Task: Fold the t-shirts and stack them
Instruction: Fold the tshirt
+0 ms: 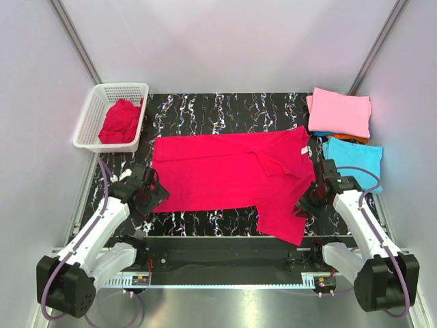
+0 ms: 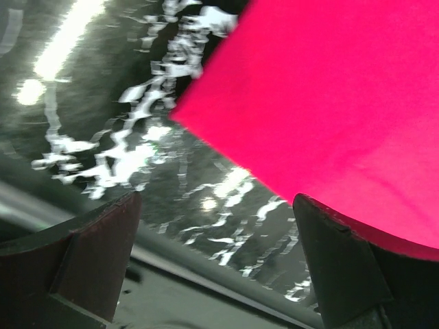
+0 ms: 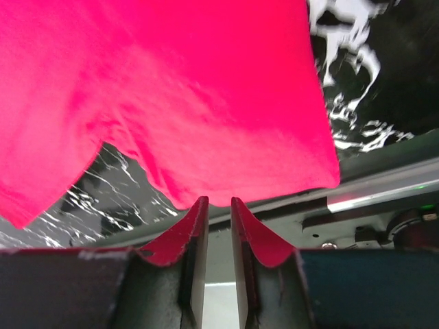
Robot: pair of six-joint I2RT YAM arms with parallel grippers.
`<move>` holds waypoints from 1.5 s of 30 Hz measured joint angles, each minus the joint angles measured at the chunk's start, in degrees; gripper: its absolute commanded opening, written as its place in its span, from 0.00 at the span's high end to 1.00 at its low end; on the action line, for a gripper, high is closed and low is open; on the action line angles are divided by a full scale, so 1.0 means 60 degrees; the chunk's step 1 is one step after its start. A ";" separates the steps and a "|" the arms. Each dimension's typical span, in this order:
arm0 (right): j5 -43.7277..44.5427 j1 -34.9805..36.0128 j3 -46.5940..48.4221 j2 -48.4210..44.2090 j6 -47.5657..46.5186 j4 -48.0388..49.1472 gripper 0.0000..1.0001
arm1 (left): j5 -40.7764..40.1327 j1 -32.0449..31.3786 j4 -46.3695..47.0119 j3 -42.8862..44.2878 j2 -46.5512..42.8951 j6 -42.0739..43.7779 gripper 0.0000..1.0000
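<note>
Crimson t-shirt spread flat mid-table on black marbled tabletop. Second crimson shirt crumpled inside white mesh basket, far left. Far right: folded pink t-shirt, turquoise t-shirt just beside it. Left gripper jaws wide apart at the spread shirt's near-left corner. Right gripper jaws narrow, tips at the hem; whether cloth is pinched cannot be told.

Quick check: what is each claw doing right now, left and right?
Left claw: open, holding nothing.
Right claw: nearly closed at the edge of the red t-shirt; whether it grips cannot be told.
</note>
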 measured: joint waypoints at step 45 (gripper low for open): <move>0.1104 0.1362 0.6094 0.9610 -0.3537 0.0062 0.27 | 0.1177 0.0117 0.1275 0.5854 0.9216 0.2860 0.01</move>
